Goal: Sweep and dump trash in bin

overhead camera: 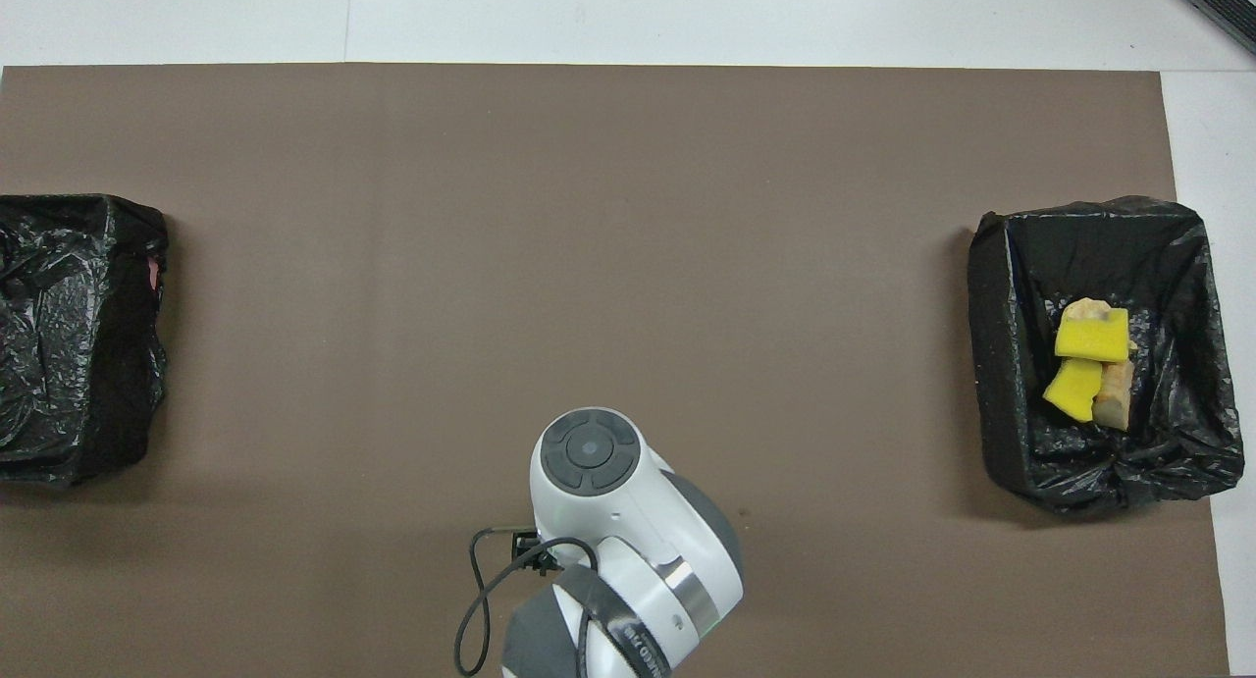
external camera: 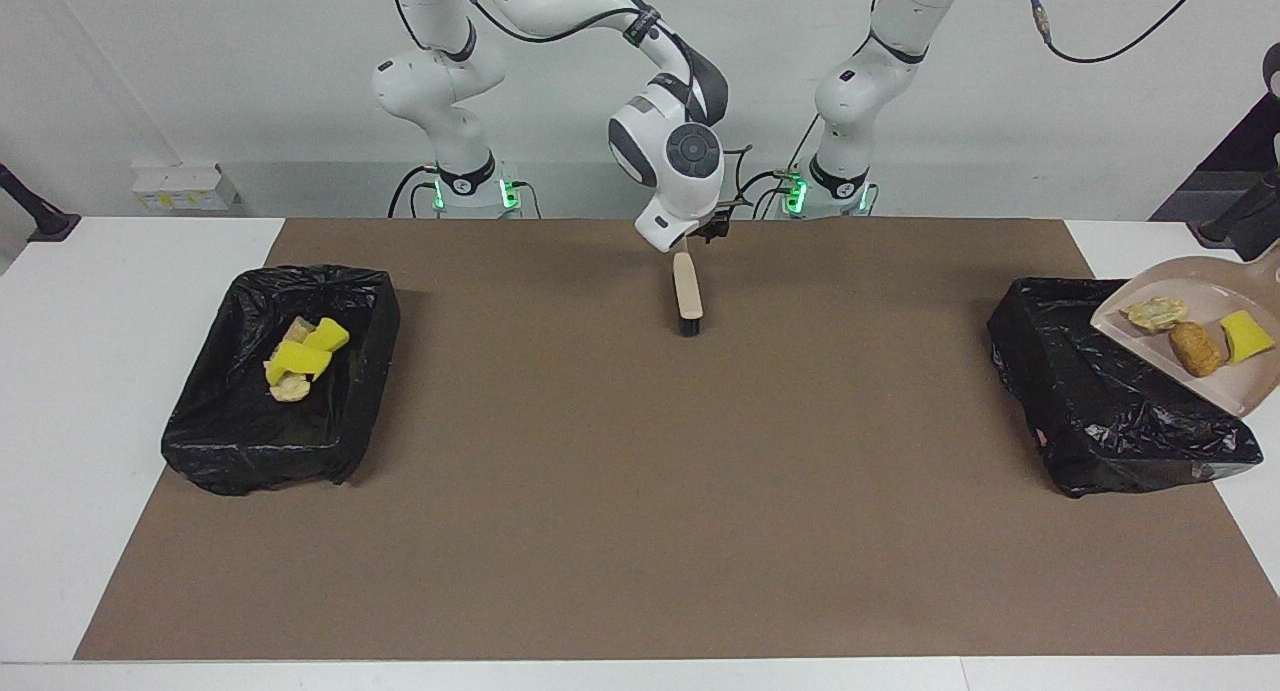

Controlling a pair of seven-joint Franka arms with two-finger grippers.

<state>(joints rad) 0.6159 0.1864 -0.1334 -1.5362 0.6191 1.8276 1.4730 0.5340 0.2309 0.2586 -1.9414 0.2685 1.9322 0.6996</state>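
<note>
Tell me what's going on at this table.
The left arm holds a beige dustpan, carrying three scraps, raised by the black-lined bin at its end. The right gripper hangs over the brush lying on the mat near the robots. The other bin already holds several scraps.

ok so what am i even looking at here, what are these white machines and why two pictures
Two white robot arms stand at a table. One picture faces them from across it; the other looks down from above their end. On the brown mat are a brush and two black-lined bins. The right end effector is right at the brush's handle. The left end effector, out of frame, holds a dustpan with three scraps over the bin at its end. The other bin holds more scraps.
</note>
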